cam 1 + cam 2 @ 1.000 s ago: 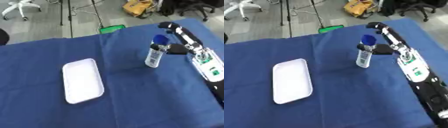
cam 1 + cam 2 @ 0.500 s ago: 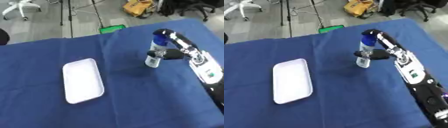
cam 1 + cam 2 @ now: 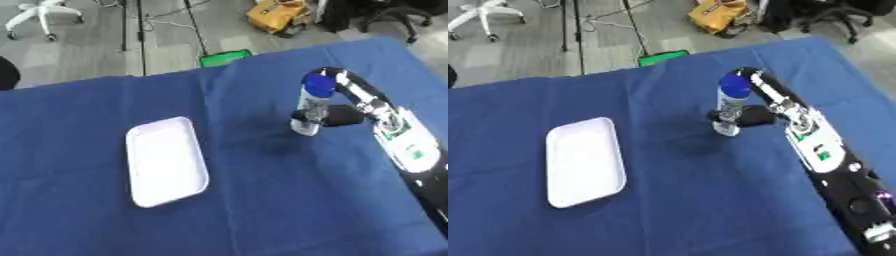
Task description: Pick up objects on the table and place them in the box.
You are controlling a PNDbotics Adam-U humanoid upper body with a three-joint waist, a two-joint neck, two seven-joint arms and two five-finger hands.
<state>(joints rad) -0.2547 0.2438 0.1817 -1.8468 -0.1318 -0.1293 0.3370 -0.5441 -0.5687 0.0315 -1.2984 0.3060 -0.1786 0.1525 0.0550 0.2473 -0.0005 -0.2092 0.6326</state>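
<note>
Blue-capped clear bottle (image 3: 311, 105) stands upright at 2 o'clock on the blue tablecloth (image 3: 262, 200), right hand (image 3: 750, 114) curled around its lower body; a low grip may tip it before reaching the white tray (image 3: 164, 160)

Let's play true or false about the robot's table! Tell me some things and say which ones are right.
1. The bottle has a blue cap. True.
2. The bottle is lying flat on the table. False: it stands upright on the blue cloth.
3. The right hand is at the bottle. True: its fingers are curled round it.
4. The bottle is already in the white tray. False: the tray holds nothing, and the bottle is well to its right.
5. The left hand is holding the tray. False: no left hand shows in either view.
</note>
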